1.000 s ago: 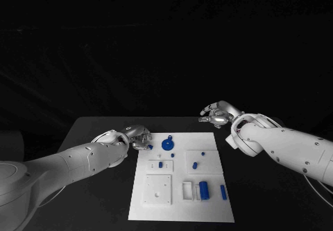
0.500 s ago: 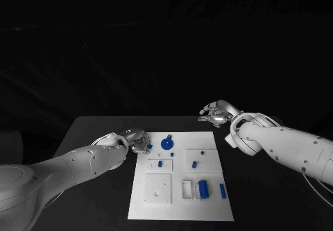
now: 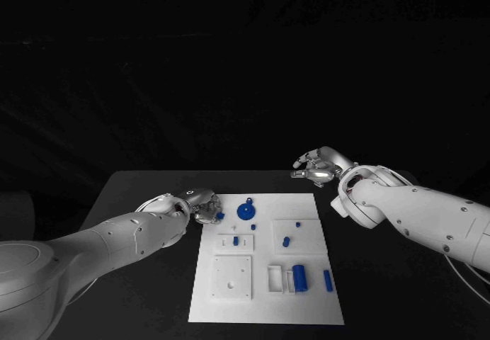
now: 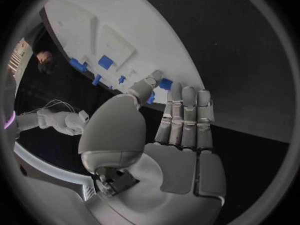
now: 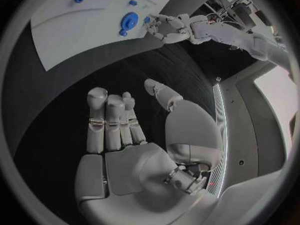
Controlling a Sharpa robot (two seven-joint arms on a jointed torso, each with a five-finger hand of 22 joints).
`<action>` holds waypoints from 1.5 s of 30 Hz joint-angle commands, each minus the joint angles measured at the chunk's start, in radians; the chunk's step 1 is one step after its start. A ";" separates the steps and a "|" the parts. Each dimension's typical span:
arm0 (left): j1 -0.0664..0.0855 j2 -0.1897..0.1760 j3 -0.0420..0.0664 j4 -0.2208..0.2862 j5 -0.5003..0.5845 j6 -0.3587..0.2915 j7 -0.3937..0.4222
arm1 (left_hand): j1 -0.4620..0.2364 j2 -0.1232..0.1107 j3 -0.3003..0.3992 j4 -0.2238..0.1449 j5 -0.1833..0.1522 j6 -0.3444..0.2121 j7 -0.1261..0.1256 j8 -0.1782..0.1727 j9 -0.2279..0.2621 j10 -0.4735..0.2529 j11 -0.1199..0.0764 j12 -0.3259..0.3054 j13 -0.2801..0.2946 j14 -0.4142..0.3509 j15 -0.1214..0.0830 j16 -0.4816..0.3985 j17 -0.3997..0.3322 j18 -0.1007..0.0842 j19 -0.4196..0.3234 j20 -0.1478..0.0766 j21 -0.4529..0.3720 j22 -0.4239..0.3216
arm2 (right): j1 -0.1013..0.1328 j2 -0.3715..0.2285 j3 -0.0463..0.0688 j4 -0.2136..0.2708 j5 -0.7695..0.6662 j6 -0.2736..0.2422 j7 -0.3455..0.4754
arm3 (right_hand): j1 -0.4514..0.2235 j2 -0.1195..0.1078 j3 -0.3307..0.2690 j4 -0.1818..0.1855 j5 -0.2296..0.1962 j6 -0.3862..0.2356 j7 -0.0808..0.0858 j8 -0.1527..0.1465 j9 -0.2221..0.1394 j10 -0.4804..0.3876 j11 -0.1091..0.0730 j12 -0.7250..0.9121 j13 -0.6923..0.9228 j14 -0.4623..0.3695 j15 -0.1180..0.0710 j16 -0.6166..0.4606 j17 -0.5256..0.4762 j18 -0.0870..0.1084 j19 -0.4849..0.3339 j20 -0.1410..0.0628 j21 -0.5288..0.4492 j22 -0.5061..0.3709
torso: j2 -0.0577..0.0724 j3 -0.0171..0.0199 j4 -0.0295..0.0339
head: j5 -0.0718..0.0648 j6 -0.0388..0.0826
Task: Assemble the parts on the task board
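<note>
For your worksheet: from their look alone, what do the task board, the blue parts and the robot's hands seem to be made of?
Task board: probably matte white plastic, since it looks flat and even with no glare.
Blue parts, such as the round one: likely moulded plastic, uniform saturated colour.
Left hand and right hand: silver and satin, with soft highlights; this could be metal or coated plastic, which the look leaves open.

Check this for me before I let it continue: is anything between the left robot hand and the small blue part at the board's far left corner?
Nothing visible stands between them. The left robot hand is already at the small blue part, its fingers beside it on the task board.
</note>
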 commanded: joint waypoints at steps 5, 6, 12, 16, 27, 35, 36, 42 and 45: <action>-0.009 0.006 -0.004 -0.010 0.009 0.083 -0.016 | -0.009 0.031 0.004 0.011 0.007 0.013 -0.001 0.006 -0.008 -0.004 -0.007 0.025 0.008 -0.001 -0.010 0.014 0.003 -0.009 0.002 -0.056 0.010 0.021 | 0.000 0.000 0.000 0.001 -0.003 0.012 0.007 | 0.000 0.009 -0.003 0.003 0.007 0.001 0.006 -0.003 0.001 -0.009 0.000 0.003 -0.001 0.003 -0.004 0.006 -0.001 0.069 0.000 -0.010 -0.006 0.018 | 0.000 0.0002 -0.0003 | -0.001 -0.002; -0.009 0.006 -0.004 -0.010 0.009 0.084 -0.016 | -0.009 0.035 0.005 0.012 0.008 0.013 -0.001 0.006 -0.009 -0.005 -0.007 0.026 0.009 -0.002 -0.010 0.014 0.003 -0.010 0.002 -0.056 0.010 0.021 | 0.000 0.000 0.000 0.002 -0.003 0.012 0.007 | 0.000 0.009 -0.003 0.003 0.007 0.001 0.006 -0.003 0.001 -0.009 0.000 0.003 -0.001 0.003 -0.004 0.006 -0.001 0.069 0.000 -0.010 -0.006 0.018 | 0.000 0.0002 -0.0003 | -0.001 -0.002; -0.010 0.013 -0.004 -0.012 0.012 0.082 -0.022 | -0.009 0.038 0.026 0.023 -0.009 0.011 0.000 0.003 -0.016 -0.013 -0.006 0.039 0.009 -0.005 -0.011 0.021 0.002 -0.011 0.000 -0.058 0.014 0.021 | 0.000 0.001 0.000 0.001 -0.005 0.012 0.007 | 0.000 0.009 -0.003 0.002 0.008 0.001 0.006 -0.003 0.002 -0.009 -0.001 0.004 -0.001 0.003 -0.004 0.006 -0.001 0.069 0.000 -0.010 -0.006 0.018 | 0.000 0.0001 0.0000 | -0.001 -0.003; -0.014 0.018 -0.004 -0.015 0.012 0.079 -0.029 | -0.014 0.024 0.025 0.026 -0.010 0.010 0.001 0.002 -0.019 -0.013 -0.006 0.044 0.009 -0.004 -0.012 0.025 0.001 -0.011 0.002 -0.059 0.016 0.021 | 0.000 0.001 0.000 0.001 -0.007 0.013 0.006 | 0.000 0.009 -0.003 0.002 0.008 0.001 0.006 -0.003 0.002 -0.009 -0.001 0.004 -0.001 0.003 -0.004 0.006 -0.001 0.069 0.000 -0.010 -0.006 0.018 | 0.000 0.0005 -0.0003 | -0.001 -0.003; -0.026 0.027 -0.004 -0.030 -0.007 0.050 -0.041 | -0.007 0.031 0.032 0.026 -0.003 0.032 -0.007 0.014 -0.019 0.000 -0.013 0.058 0.006 0.010 -0.020 0.038 0.000 -0.007 0.014 -0.066 0.027 0.021 | 0.000 0.001 0.000 0.002 -0.015 0.012 0.006 | 0.001 0.009 -0.003 0.002 0.009 0.002 0.006 -0.003 0.002 -0.009 -0.001 0.005 -0.002 0.003 -0.004 0.006 -0.001 0.069 0.000 -0.010 -0.006 0.018 | 0.000 0.0001 0.0006 | -0.002 -0.004; -0.028 0.023 -0.004 -0.028 -0.006 0.003 -0.015 | 0.003 0.057 0.047 0.027 0.008 0.069 -0.022 0.032 -0.017 0.039 -0.028 0.064 -0.006 0.038 -0.035 0.052 -0.003 -0.004 0.037 -0.077 0.041 0.020 | 0.000 0.000 0.000 0.003 -0.015 0.012 0.005 | 0.001 0.009 -0.003 0.001 0.009 0.002 0.006 -0.003 0.002 -0.009 -0.001 0.005 -0.002 0.003 -0.004 0.006 -0.001 0.069 0.000 -0.010 -0.006 0.018 | -0.001 -0.0001 0.0009 | -0.003 -0.003; -0.028 0.022 -0.004 -0.026 -0.004 -0.004 -0.011 | 0.002 0.059 0.048 0.029 0.009 0.071 -0.023 0.033 -0.017 0.041 -0.029 0.063 -0.007 0.040 -0.036 0.052 -0.004 -0.004 0.039 -0.078 0.042 0.020 | 0.000 -0.001 0.000 0.004 -0.015 0.012 0.005 | 0.001 0.009 -0.003 0.001 0.009 0.002 0.006 -0.003 0.002 -0.009 -0.001 0.005 -0.002 0.003 -0.004 0.006 -0.001 0.069 0.000 -0.010 -0.006 0.018 | -0.001 -0.0002 0.0007 | -0.002 -0.002; -0.028 0.011 -0.003 -0.011 0.024 -0.049 0.005 | 0.000 0.065 0.057 0.033 0.018 0.086 -0.029 0.039 -0.018 0.063 -0.036 0.060 -0.018 0.057 -0.045 0.057 -0.008 -0.003 0.053 -0.085 0.049 0.020 | 0.000 -0.004 0.000 0.006 -0.015 0.011 0.005 | 0.001 0.009 -0.003 0.001 0.009 0.002 0.006 -0.003 0.002 -0.009 -0.001 0.005 -0.003 0.003 -0.004 0.006 -0.001 0.069 0.000 -0.010 -0.006 0.018 | -0.001 -0.0001 0.0004 | -0.004 -0.001; -0.028 0.005 -0.003 -0.004 0.039 -0.063 0.009 | -0.001 0.065 0.057 0.033 0.021 0.088 -0.030 0.040 -0.018 0.067 -0.036 0.060 -0.019 0.060 -0.047 0.058 -0.009 -0.002 0.056 -0.087 0.051 0.019 | 0.000 -0.005 0.000 0.008 -0.015 0.011 0.004 | 0.001 0.009 -0.003 0.001 0.009 0.002 0.006 -0.003 0.002 -0.009 -0.001 0.005 -0.003 0.003 -0.004 0.006 -0.001 0.069 0.000 -0.010 -0.006 0.018 | 0.000 0.0000 0.0007 | -0.004 0.000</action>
